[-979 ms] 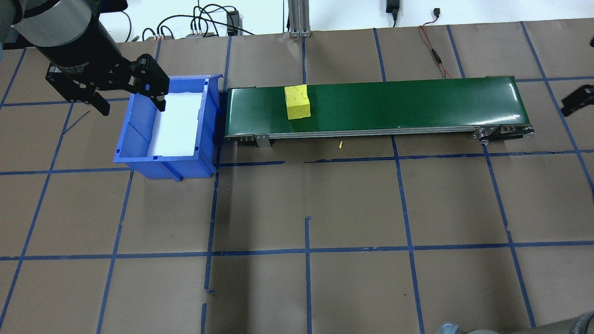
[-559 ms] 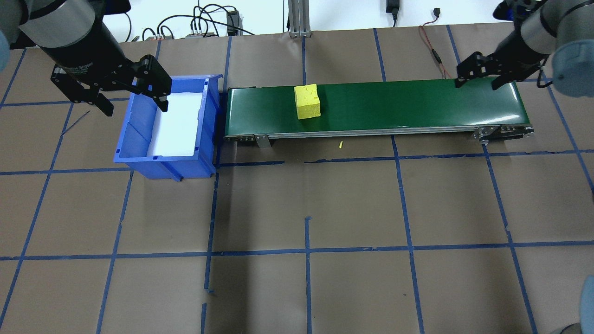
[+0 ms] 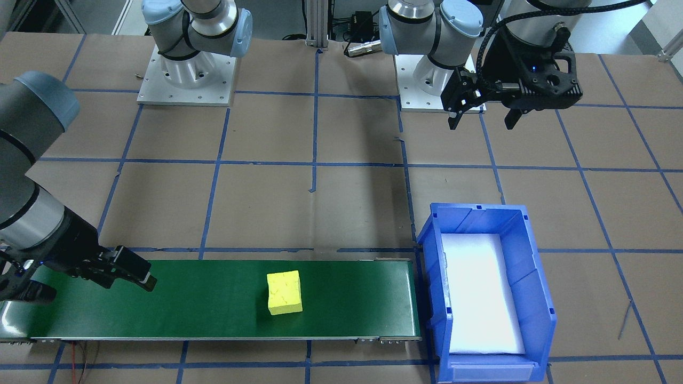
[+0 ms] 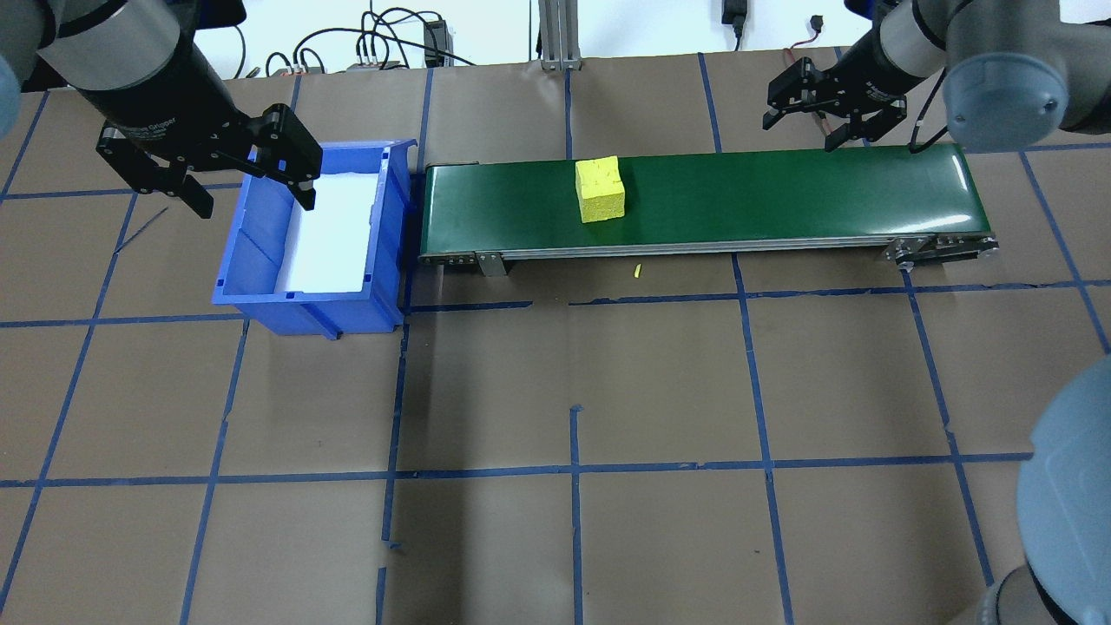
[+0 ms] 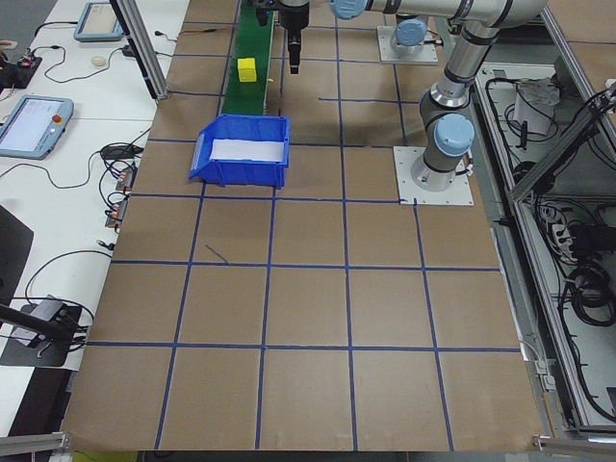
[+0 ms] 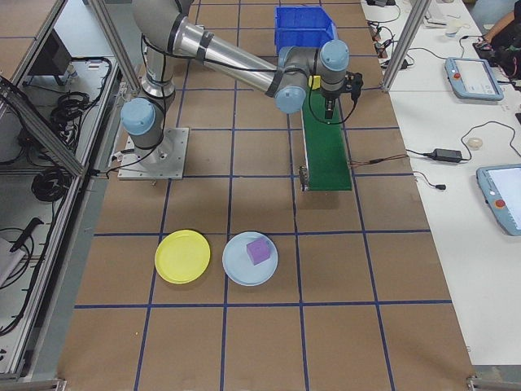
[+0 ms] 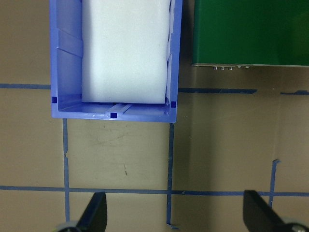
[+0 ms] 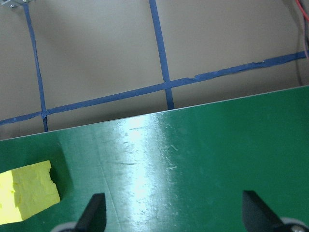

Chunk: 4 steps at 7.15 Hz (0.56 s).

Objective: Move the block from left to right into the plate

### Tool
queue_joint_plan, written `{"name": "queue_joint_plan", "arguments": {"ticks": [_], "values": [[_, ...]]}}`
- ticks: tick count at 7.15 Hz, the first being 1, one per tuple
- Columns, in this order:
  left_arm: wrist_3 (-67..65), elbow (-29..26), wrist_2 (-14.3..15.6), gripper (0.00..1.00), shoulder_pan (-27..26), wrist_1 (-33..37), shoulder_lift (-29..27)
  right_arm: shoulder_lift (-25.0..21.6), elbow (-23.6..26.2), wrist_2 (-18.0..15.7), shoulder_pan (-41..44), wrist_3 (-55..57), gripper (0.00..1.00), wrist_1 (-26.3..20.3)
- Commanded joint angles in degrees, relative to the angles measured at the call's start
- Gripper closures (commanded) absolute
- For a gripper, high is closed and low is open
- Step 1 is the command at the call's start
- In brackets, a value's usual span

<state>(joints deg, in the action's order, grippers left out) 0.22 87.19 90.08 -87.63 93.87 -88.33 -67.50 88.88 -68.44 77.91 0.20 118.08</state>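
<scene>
Foam-like yellow block (image 4: pixel 600 189) — chipped cube — on glossy green belt (image 4: pixel 781 195).

Blue bin (image 4: pixel 312 239) with white foam liner, green conveyor belt (image 4: pixel 781 195), yellow plate (image 6: pixel 182 257)

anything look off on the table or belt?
Minor only: the yellow block looks chipped and scored on top, and a small yellow crumb lies on the paper just off the green belt. Blue bin sits square.
</scene>
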Motion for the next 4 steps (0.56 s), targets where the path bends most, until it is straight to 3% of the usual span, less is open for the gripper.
{"name": "queue_joint_plan", "arguments": {"ticks": [1,4], "values": [[0.04,0.0,0.0,0.0,0.0,0.0,0.0,2.71,-0.29,1.03,1.01,1.99,0.0,2.31],[0.04,0.09,0.0,0.0,0.0,0.0,0.0,5.09,-0.29,4.19,1.1,4.37,0.0,3.29]]}}
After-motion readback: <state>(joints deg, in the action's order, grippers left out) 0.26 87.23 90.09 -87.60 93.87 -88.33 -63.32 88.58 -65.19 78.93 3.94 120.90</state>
